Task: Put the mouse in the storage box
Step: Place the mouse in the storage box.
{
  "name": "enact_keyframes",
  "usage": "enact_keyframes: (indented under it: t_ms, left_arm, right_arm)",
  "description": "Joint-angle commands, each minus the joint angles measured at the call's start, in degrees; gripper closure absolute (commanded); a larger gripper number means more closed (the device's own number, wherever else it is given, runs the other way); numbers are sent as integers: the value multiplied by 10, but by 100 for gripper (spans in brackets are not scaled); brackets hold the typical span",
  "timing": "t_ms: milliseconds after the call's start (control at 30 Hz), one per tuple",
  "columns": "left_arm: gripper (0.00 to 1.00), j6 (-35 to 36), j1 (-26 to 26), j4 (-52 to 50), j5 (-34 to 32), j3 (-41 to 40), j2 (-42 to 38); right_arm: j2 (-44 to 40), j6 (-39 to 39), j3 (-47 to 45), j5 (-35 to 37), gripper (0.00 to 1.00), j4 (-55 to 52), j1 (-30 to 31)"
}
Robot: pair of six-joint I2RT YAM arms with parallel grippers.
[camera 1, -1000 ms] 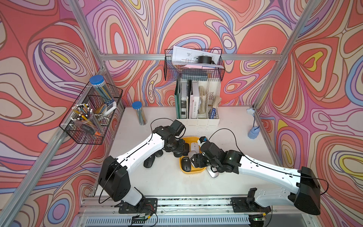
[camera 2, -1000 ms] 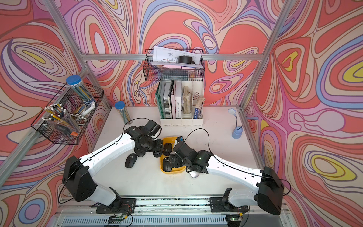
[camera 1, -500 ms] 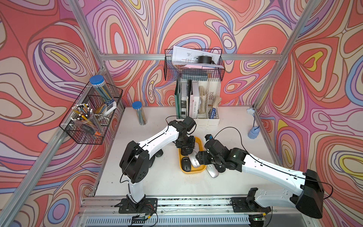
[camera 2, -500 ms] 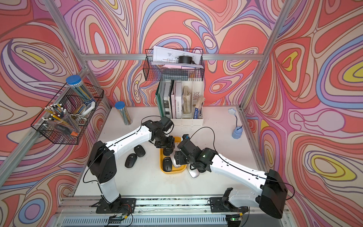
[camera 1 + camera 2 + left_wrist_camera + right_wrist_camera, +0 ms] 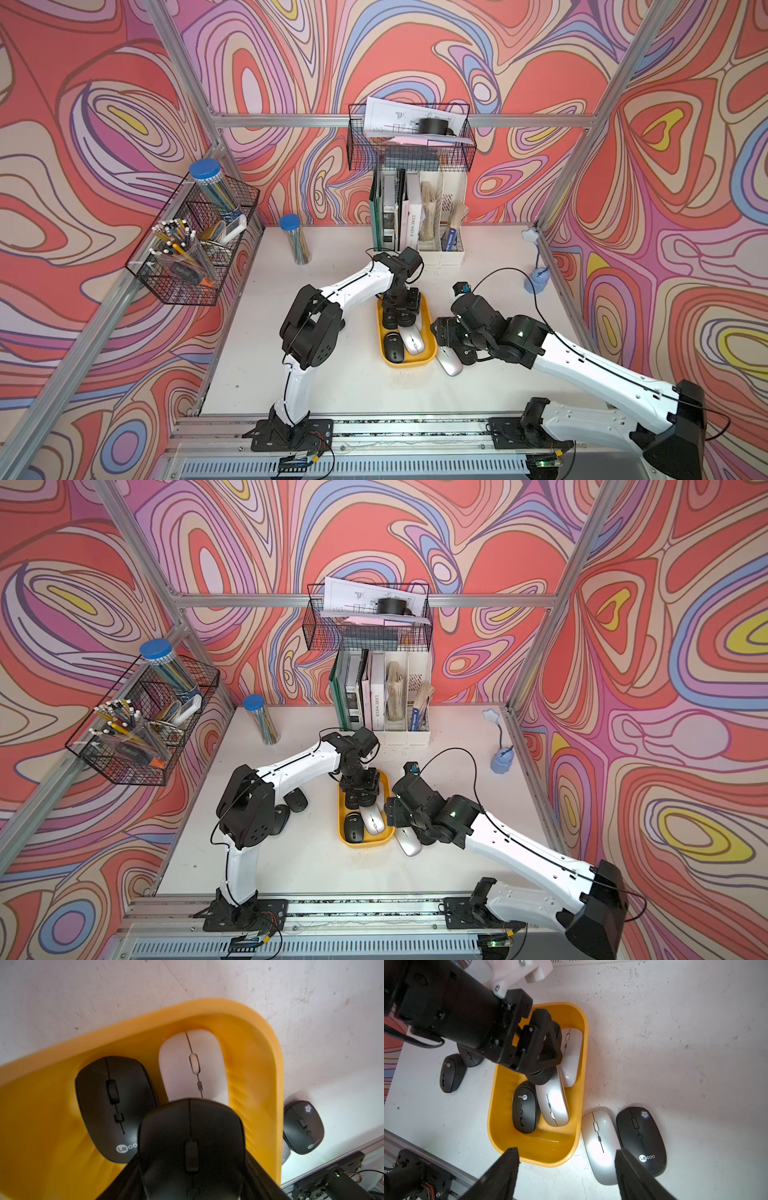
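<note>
Outside storage box (image 5: 548, 1139), four mice (image 5: 600, 1142)

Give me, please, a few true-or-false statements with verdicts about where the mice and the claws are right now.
1. The left claw grips a black mouse over the storage box. True.
2. The storage box is empty. False: a Lecoo mouse, a silver mouse and a white mouse lie in it.
3. The right claw holds a mouse. False: it is open and empty.
4. A flower-sticker mouse and a grey mouse lie on the table beside the box. True.
</note>
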Motion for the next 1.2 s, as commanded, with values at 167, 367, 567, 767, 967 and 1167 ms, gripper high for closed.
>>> enact_keyframes:
  t_ms: [167, 367, 567, 767, 967, 1167]
  left_arm:
    - [40, -9, -2, -17, -8, 41, 27]
    - [39, -3, -3, -36, -13, 66, 53]
    - [39, -2, 1, -38, -23, 70, 62]
    - [38, -8, 1, -32, -24, 61, 58]
    - [37, -7, 6, -33, -26, 65, 66]
    - [35, -8, 11, -29, -31, 64, 71]
  right_arm:
    - [-18, -4, -20, 7, 25, -8, -3]
    - [-27, 0, -26, 8, 24, -10, -4]
    - [-32, 6, -38, 4, 24, -4, -4]
    - [-18, -6, -37, 6, 24, 2, -4]
    - [-2, -7, -32, 0, 24, 9, -4]
    - [-5, -3, -38, -2, 24, 9, -3]
